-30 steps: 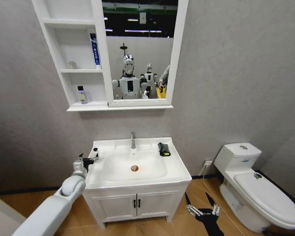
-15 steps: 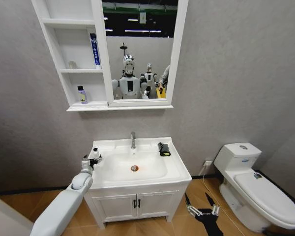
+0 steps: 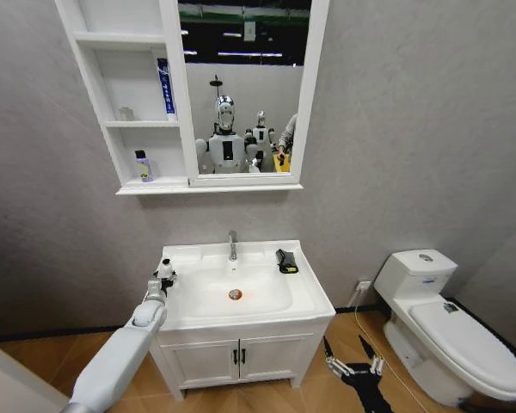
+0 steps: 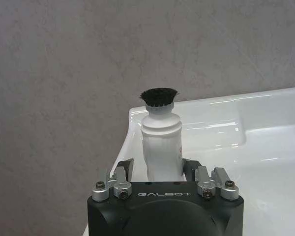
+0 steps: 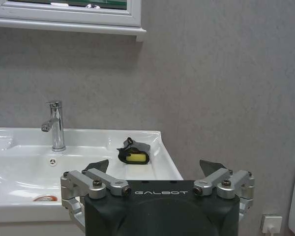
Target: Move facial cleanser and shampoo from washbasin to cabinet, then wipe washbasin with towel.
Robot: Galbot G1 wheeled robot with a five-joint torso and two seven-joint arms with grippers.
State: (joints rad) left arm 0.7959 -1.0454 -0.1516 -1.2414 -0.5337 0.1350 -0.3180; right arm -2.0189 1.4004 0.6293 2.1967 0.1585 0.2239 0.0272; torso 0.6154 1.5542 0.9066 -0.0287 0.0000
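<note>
Left wrist view: white bottle [image 4: 161, 142] upright between spread left gripper [image 4: 157, 173] jaws, on washbasin [image 4: 265, 123] corner.

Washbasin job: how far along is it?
Not done yet; a small purple bottle stands in the white mirror cabinet. In hand: the left claw straddles the white black-capped bottle on the white ceramic washbasin. Left: shelving it, then wiping; the black-and-yellow towel lies untouched; right claw hangs low.

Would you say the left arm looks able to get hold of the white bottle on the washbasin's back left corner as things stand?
Probably yes. The left gripper has its jaws open on either side of the white bottle with the black cap, which stands upright on the washbasin rim, and nothing lies between them.
</note>
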